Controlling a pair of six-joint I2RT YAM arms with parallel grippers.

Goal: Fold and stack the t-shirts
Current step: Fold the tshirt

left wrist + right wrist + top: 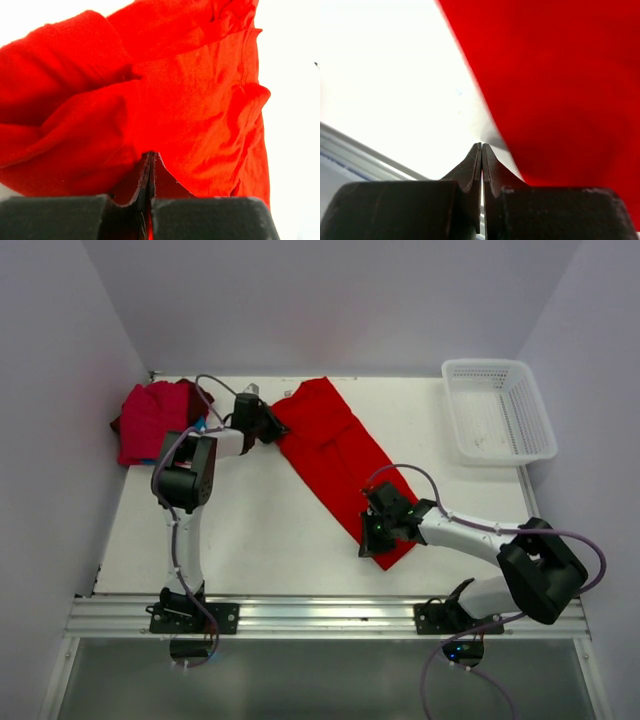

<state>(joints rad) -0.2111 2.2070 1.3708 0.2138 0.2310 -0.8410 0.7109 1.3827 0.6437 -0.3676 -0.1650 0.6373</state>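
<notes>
The left hand (pixel 151 155) pinched the red shirt (pixel 335 455); the right hand (pixel 481 146) sat closed at its edge on the surface (pixel 260 530).

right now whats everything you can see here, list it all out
shirt: one, bright red, long folded strip lying diagonally across the table's middle
shirt pile: one, red and maroon with a bit of teal, far left corner; number of shirts unclear
basket: one, white mesh, far right corner
table: one, white, under everything
arms: two, white and black, left arm and right arm, bases at the near edge
left fingers: one pair, black, shut, tips against the shirt's far end
right fingers: one pair, black, shut, at the shirt's near end, beside its edge
</notes>
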